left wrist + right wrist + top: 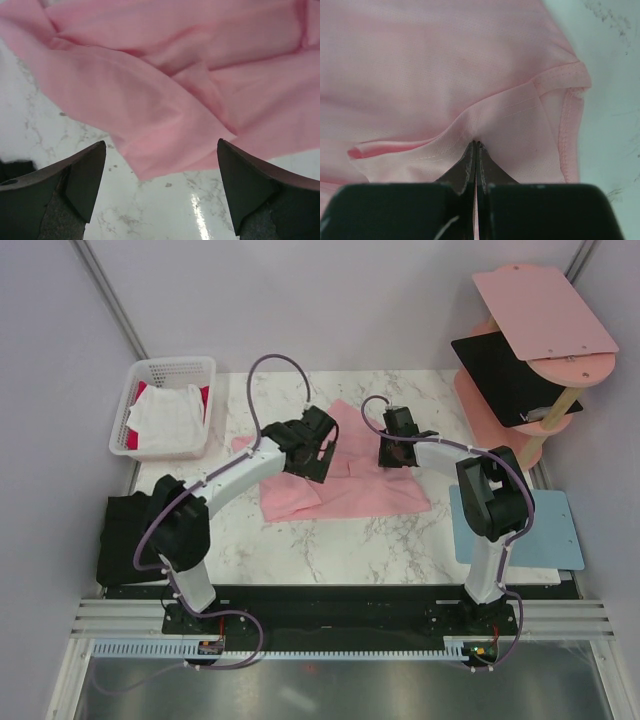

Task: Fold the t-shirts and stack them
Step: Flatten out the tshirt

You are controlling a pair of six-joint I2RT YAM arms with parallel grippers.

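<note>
Right gripper is clamped on your pink t-shirt, probably at a sleeve seam. Left gripper hangs spread wide over its loose corner on the table, cloth running away ahead, so left's nearer for that grab.

One pink t-shirt, one black t-shirt, one white basket, one blue mat

White marble-patterned table top, and right in the middle of it lies a rumpled light pink cloth t-shirt. Far left, a white slatted plastic basket sits on the surface. At the near left edge, a black cloth t-shirt folded into a flat rectangle. Near right, a flat light blue mat; far right, a pink shelf stand of rigid boards.
</note>
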